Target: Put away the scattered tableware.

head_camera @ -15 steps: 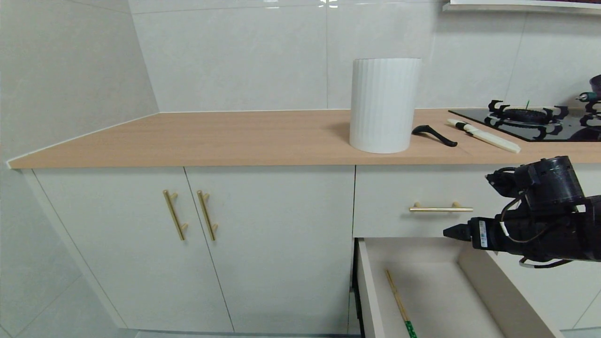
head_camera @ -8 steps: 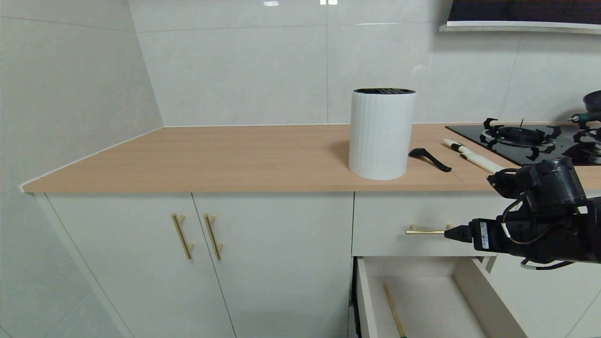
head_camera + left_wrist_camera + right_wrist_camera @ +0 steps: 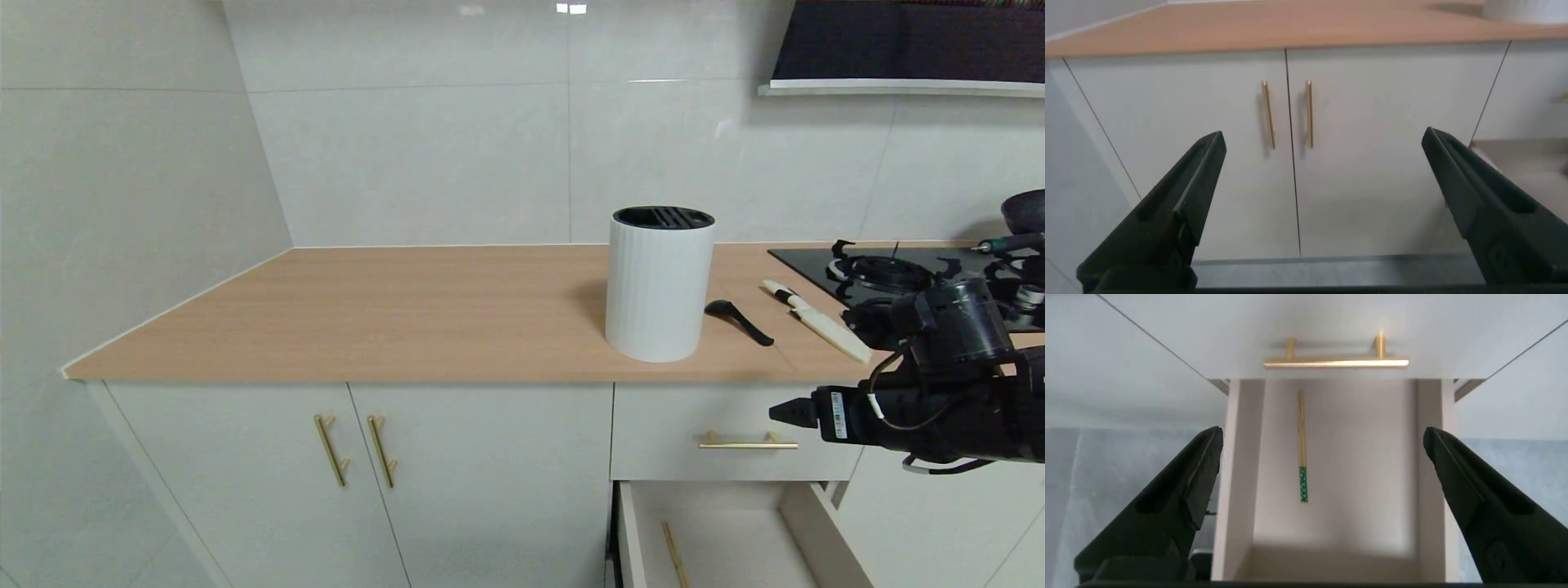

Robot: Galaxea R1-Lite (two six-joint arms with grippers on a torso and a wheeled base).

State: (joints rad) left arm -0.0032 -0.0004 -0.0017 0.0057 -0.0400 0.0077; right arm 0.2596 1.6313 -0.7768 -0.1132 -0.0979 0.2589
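Our left gripper [image 3: 1323,137] and right gripper [image 3: 1321,434] hold their fingers [image 3: 1167,506] wide apart and empty, so we risk clipping the bench [image 3: 408,310] edge reaching up for the knife [image 3: 816,321] and black spoon [image 3: 741,322] at centre-right.

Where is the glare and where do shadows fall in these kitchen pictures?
Head view: bright glare spots high on the wall tiles; the white holder throws a soft shadow to its left on the counter. Right wrist view: the drawer is evenly lit, the chopsticks casting hardly any shadow.
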